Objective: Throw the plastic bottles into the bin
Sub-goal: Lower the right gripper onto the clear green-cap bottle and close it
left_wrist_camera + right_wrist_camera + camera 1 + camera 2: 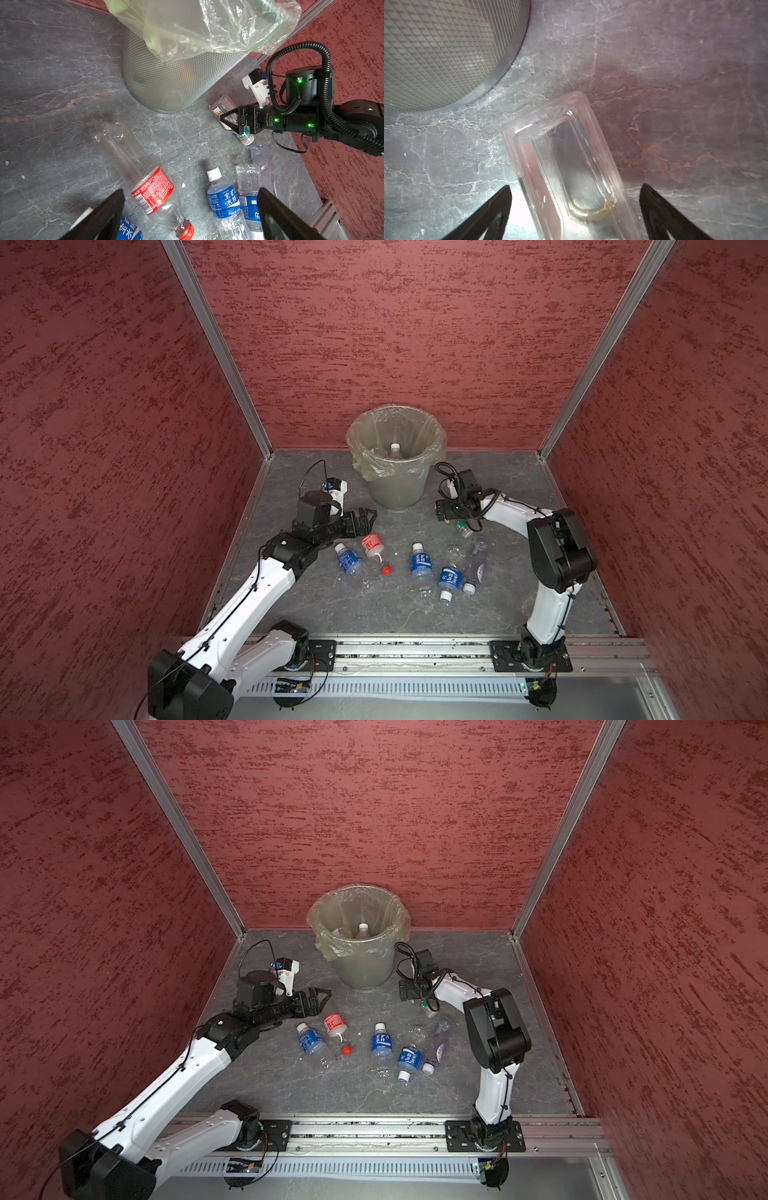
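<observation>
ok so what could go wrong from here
1. The right jaws stand open astride the clear square bottle, which lies skewed between them; closing could twist it or squeeze it out.
2. The bin is close by, its bag hanging loose; lifting might snag it.
3. The left jaws hover open over the cola bottle with a blue-label bottle alongside, which may get knocked.

Lined bin (395,489) at rear, plastic bottles (419,565) lying before it
</observation>
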Robot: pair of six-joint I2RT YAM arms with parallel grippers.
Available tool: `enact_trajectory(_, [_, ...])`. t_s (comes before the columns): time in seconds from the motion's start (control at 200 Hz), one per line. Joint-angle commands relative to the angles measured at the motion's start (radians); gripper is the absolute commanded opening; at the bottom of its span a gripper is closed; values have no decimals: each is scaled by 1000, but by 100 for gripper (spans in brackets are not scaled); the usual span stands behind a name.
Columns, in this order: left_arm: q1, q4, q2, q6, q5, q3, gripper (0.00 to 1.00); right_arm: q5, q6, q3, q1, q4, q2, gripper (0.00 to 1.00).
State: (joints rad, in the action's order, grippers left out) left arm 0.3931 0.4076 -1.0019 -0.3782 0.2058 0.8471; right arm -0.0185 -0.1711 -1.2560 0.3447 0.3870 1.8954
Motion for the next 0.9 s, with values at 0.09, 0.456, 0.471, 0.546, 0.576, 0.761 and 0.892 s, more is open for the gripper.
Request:
enact_trajectory(0.09, [-1,-13,1,-7,17,-10,99,4,26,-67,-11,-1,43,93])
enact_trajectory(0.456, [-5,-11,-2,-7,21,-4,99,0,27,-63,-10,4,55,63])
enact_trajectory(0.471, [-6,-10,-3,-6,20,-4,99,1,26,-60,-10,3,54,62])
enact_trajectory(0.546, [-6,-14,-7,-7,24,-1,99,8,23,-45,-10,-4,41,57])
enact_trajectory(0.576, [-5,-15,-9,-8,23,-1,99,10,21,-40,-10,-5,34,55])
enact_trajectory(0.761, [-6,-20,-12,-14,28,-1,100,21,6,5,-11,-23,-11,44])
enact_trajectory(0.892, [-5,-19,-12,-16,28,-3,99,28,-8,40,-11,-41,-57,43])
